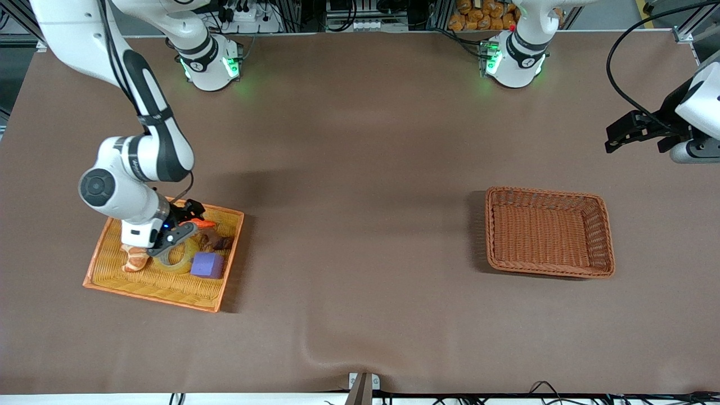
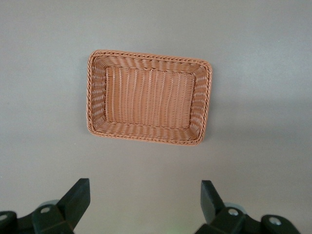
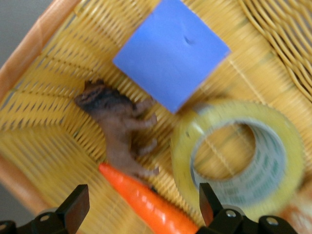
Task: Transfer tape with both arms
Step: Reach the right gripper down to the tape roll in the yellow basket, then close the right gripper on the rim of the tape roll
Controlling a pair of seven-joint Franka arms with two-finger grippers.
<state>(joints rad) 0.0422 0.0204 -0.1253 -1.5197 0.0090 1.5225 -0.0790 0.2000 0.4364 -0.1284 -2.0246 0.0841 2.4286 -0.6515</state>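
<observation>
Right tool [image 1: 179, 232], jaws wide and empty, hangs over the yellowish translucent tape roll [image 3: 243, 156] in the yellow wicker tray [image 1: 160, 287] — straddle one wall. Left tool [image 2: 145, 204] — open, empty — waits.

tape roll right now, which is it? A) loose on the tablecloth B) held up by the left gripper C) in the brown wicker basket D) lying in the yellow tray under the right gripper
D: the tape lies flat in the yellow tray beside the purple block, with the right gripper over it, fingers open; the brown basket holds nothing and the left gripper grips nothing.
</observation>
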